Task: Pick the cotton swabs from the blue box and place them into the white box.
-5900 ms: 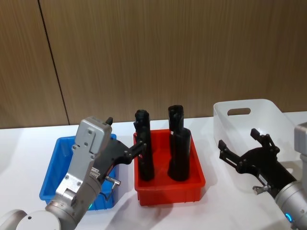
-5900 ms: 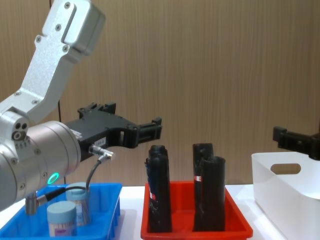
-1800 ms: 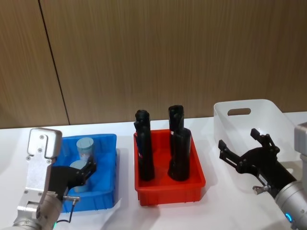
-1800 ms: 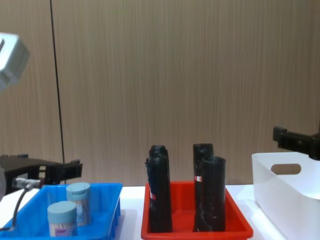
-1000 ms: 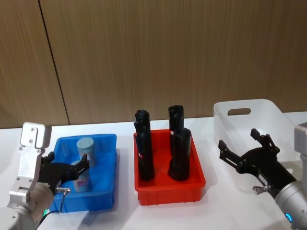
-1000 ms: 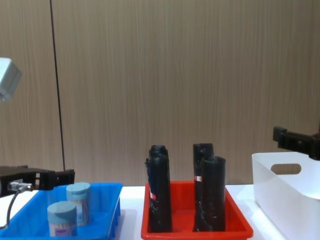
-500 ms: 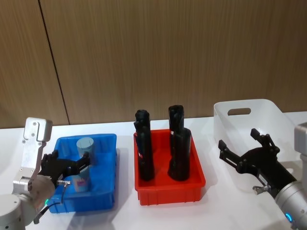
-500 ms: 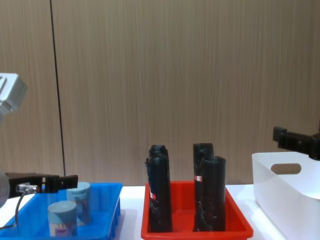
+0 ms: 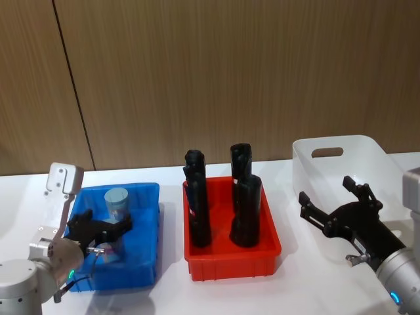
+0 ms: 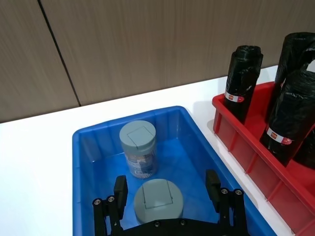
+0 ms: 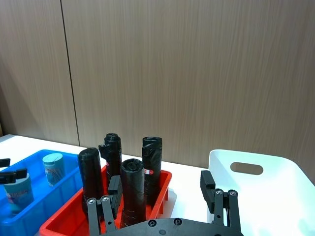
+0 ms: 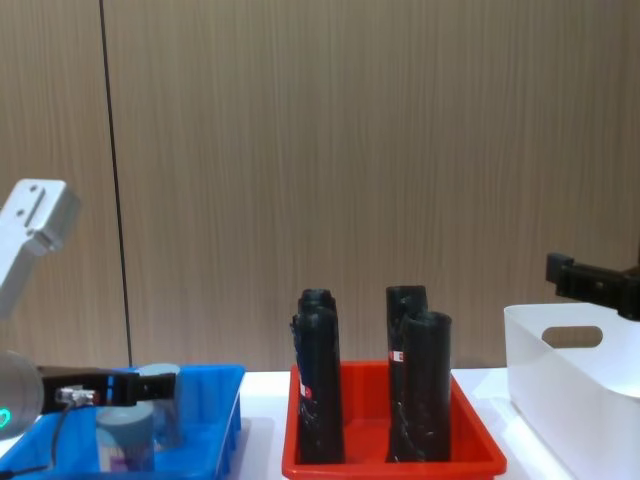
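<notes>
left gripper [image 10: 166,183]: over the blue box, jaws spread either side of the near swab jar, not closed on it; can't tell if they touch it
blue box [image 9: 149,216]: left end of the surface [image 9: 295,275]
near swab jar [image 10: 158,199]: upright in the blue box, toward its front edge, between the jaws
far swab jar [image 10: 138,147]: upright just behind the near one, toward the box's back edge, nothing on it
red tray [image 9: 230,266]: middle of the surface, just beside the blue box; holds four black cylinders [image 9: 197,210] upright, not part of the job
white box [image 9: 308,170]: right end of the surface, toward the back edge
right gripper [image 9: 325,190]: hangs in front of the white box, jaws spread, holding nothing, idle
progress: looks like the very start; both jars seen sit in the blue box, none carried over
left to do: close on the near jar, lift, get it across into the white box, then the same for the far jar
</notes>
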Controlling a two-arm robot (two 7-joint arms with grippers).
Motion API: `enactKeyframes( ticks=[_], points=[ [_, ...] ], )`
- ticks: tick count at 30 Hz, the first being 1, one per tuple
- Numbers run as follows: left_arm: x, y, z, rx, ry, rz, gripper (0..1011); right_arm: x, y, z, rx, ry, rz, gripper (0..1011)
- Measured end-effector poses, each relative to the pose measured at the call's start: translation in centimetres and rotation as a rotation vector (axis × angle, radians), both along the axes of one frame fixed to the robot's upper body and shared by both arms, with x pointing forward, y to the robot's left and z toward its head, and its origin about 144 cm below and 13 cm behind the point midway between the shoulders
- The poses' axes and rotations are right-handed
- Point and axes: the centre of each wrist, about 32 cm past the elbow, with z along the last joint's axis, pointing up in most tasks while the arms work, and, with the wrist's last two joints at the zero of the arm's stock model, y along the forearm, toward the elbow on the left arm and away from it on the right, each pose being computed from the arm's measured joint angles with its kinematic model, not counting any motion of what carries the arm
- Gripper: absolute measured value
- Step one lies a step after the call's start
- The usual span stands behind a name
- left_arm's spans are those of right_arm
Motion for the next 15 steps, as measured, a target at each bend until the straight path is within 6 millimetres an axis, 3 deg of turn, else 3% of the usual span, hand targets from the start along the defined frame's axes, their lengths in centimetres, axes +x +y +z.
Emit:
enactKeyframes(
  ticks=[15],
  points=[
    [1.05,-0.18,-0.92,0.006,0.047,-0.036,1004,0.0,0.0,0.0,0.0,0.0,0.0,1002]
  ],
)
